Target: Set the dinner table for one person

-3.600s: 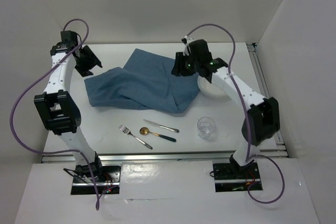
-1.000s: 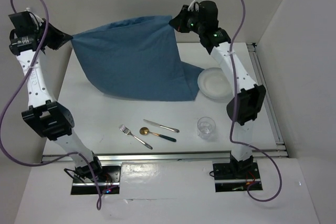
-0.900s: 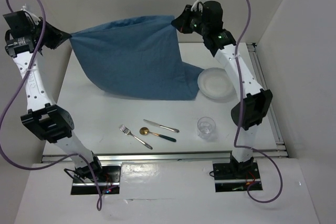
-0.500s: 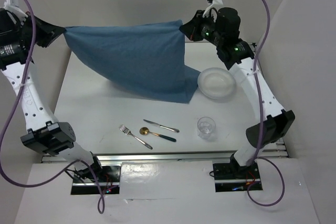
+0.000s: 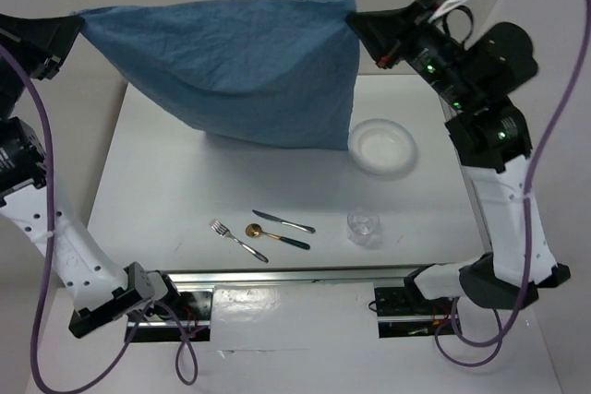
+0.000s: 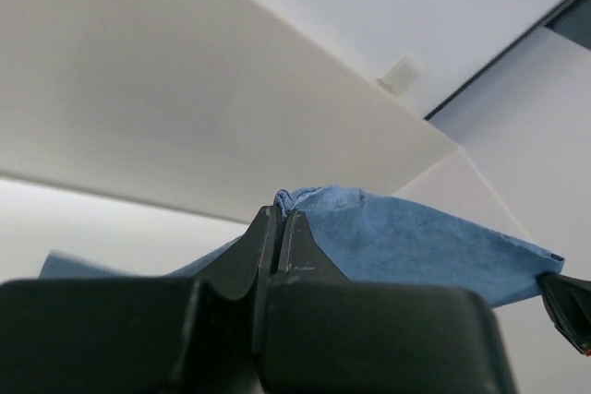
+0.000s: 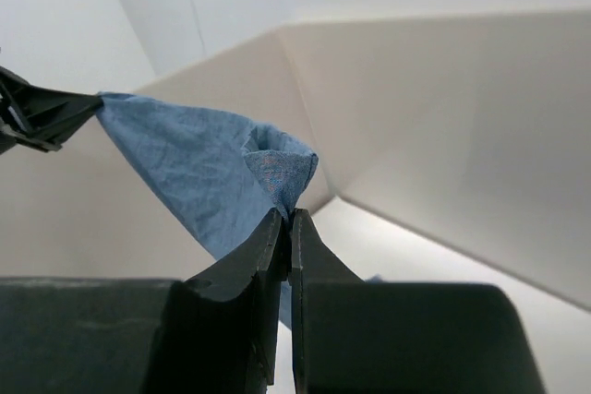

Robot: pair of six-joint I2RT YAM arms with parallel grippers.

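A blue cloth placemat (image 5: 231,66) hangs stretched high above the dinner table (image 5: 166,191), one top corner in each gripper. My left gripper (image 5: 78,23) is shut on its left corner, my right gripper (image 5: 351,17) is shut on its right corner. In the left wrist view the pinched corner of the placemat (image 6: 416,242) pokes out past the left gripper (image 6: 280,216). The right wrist view shows the placemat (image 7: 199,168) bunched at the right gripper (image 7: 286,217). On the table lie a white plate (image 5: 381,145), a glass (image 5: 363,225), a fork (image 5: 235,238), a gold spoon (image 5: 272,235) and a knife (image 5: 283,221).
A metal rail (image 5: 305,274) runs along the table's front edge. White walls close in the back and both sides. The cloth's lower edge hangs just above the far part of the table, next to the plate.
Both arms have risen and spread outward, lifting the placemat higher and pulling it taut. Its lower edge has come up off the table. Cutlery, glass and plate have not moved.
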